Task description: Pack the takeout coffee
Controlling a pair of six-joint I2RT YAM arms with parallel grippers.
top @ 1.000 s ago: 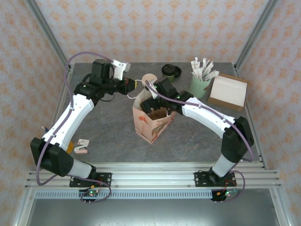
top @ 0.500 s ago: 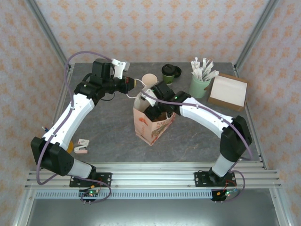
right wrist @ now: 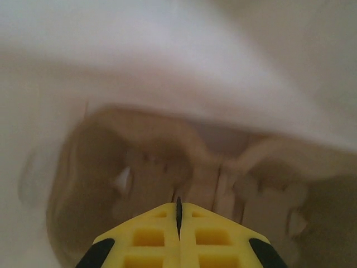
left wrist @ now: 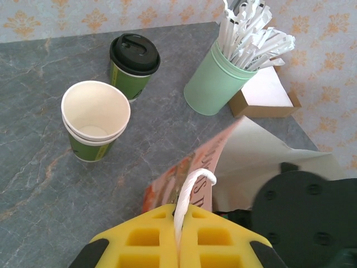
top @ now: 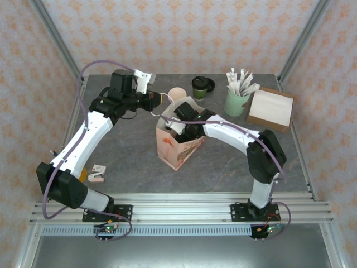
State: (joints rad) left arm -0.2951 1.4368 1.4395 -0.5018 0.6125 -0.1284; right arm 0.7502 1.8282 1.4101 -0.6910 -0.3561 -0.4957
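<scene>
While left tool (left wrist: 178, 248) pinches handle (left wrist: 192, 187), lidded cup (left wrist: 134, 61)

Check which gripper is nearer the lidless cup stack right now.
Left. The left gripper, shut on the bag handle, sits just beside the lidless cup stack. The right gripper is down inside the paper bag, shut, farther from the stack.

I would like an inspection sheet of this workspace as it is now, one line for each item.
Surface: grey stone-look table, no spill seen.
Job's things: lidded cup and open cup stack stand outside the paper bag.
Clutter: mint cup of sticks, cardboard box, small white item.
Grippers: left gripper shut on bag handle; right gripper shut inside bag.
Cables: purple cable on left arm, another on right arm.
Surroundings: patterned walls, metal frame.
</scene>
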